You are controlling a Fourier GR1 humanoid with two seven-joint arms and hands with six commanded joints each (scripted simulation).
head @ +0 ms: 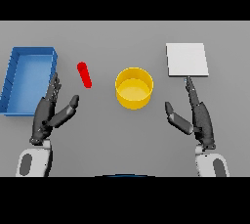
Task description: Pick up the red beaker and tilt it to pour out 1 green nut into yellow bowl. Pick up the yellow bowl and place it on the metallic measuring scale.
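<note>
The red beaker (85, 75) shows as a slim red cylinder on the grey table, left of centre. The yellow bowl (134, 88) stands at the middle of the table; nothing lies inside it. The metallic measuring scale (187, 59) is a pale square plate at the back right. My left hand (50, 113) rests open near the table's front left, its fingertips below and left of the beaker, apart from it. My right hand (195, 114) is open at the front right, its fingertips just short of the scale's front edge. No green nut is visible.
A blue rectangular bin (19, 82) sits at the far left, close beside my left hand.
</note>
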